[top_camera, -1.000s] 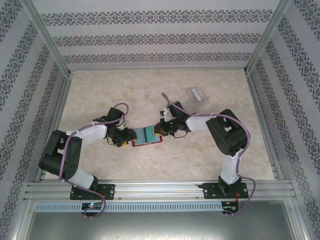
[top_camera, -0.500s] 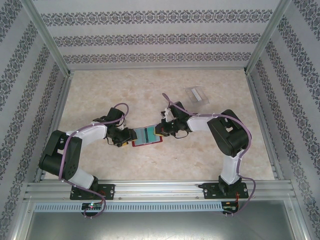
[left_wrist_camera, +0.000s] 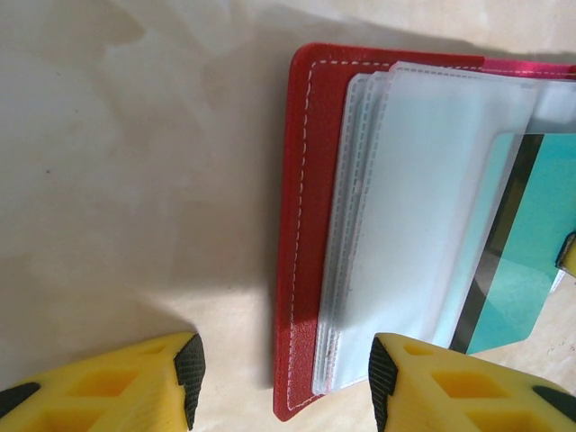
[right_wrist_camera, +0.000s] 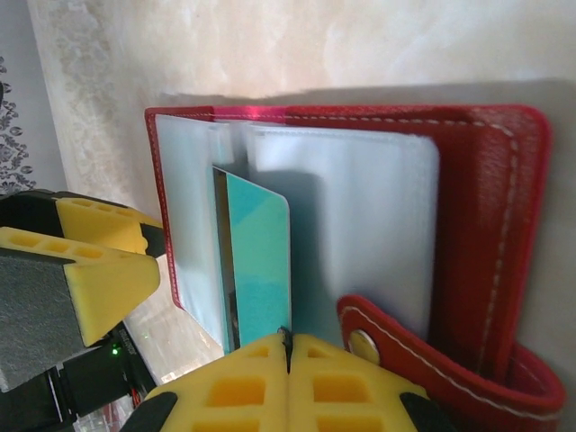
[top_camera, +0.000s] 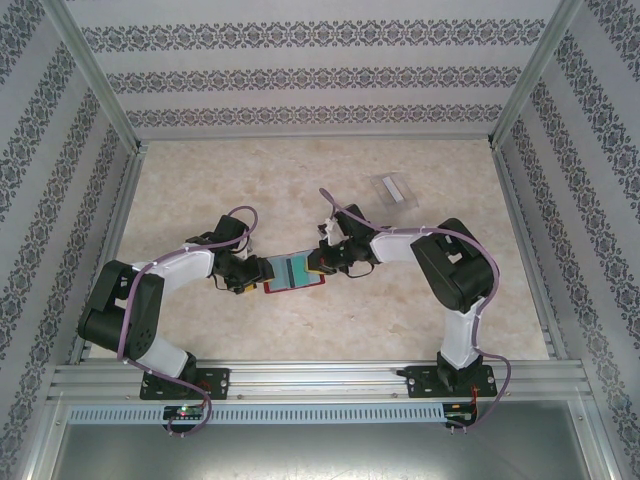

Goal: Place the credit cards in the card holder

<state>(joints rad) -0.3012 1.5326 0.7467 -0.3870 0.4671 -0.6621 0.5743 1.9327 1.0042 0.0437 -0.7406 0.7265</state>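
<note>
A teal credit card (right_wrist_camera: 261, 261) sticks partway out of a clear sleeve of the open red wallet (right_wrist_camera: 486, 225). My right gripper (right_wrist_camera: 288, 346) is shut on the card's near edge. From above, the card (top_camera: 292, 268) lies over the wallet (top_camera: 296, 284) at the table's middle, with the right gripper (top_camera: 318, 262) at its right end. My left gripper (left_wrist_camera: 283, 382) is open and straddles the wallet's (left_wrist_camera: 306, 180) left corner and its sleeves, pads apart from it; from above the left gripper (top_camera: 250, 270) sits at the wallet's left end. The clear plastic box (top_camera: 393, 190) lies at the back right, apart from both.
The wallet's snap flap (right_wrist_camera: 423, 351) curls up beside my right fingers. Patterned walls and metal rails (top_camera: 520, 250) box in the beige table (top_camera: 200, 190). Bare table stretches between the wallet and the plastic box.
The right gripper has edged slightly left with the card. The left arm and the wallet stay put.
</note>
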